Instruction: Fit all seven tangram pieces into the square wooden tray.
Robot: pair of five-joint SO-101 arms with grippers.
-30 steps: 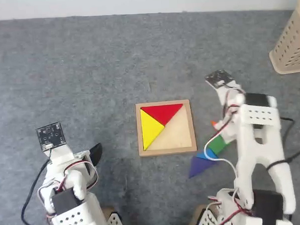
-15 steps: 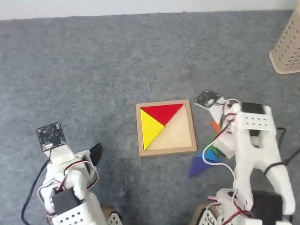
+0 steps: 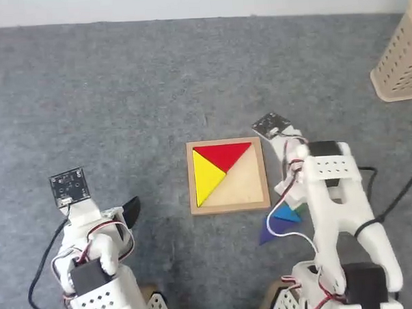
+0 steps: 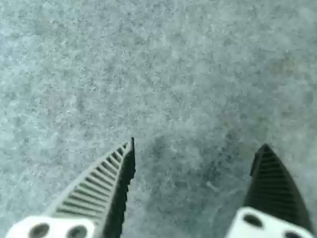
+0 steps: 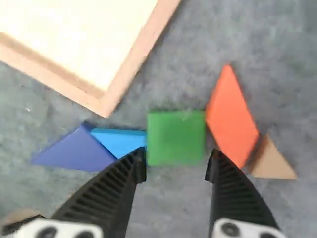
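The square wooden tray lies mid-table with a red triangle along its far side and a yellow triangle along its left side. Just right of it my right arm hangs over the loose pieces. My right gripper is open, its fingertips straddling the near edge of the green square. Beside the square lie an orange parallelogram, a tan triangle, a light blue triangle and a purple triangle. My left gripper stands open over bare carpet at the front left.
A beige slatted basket stands at the far right edge. Grey carpet covers the table. The tray corner lies close to the loose pieces. The left arm sits well away from the tray.
My right arm has swung left towards the tray and now covers the green and orange pieces in the high view. The left arm has not moved.
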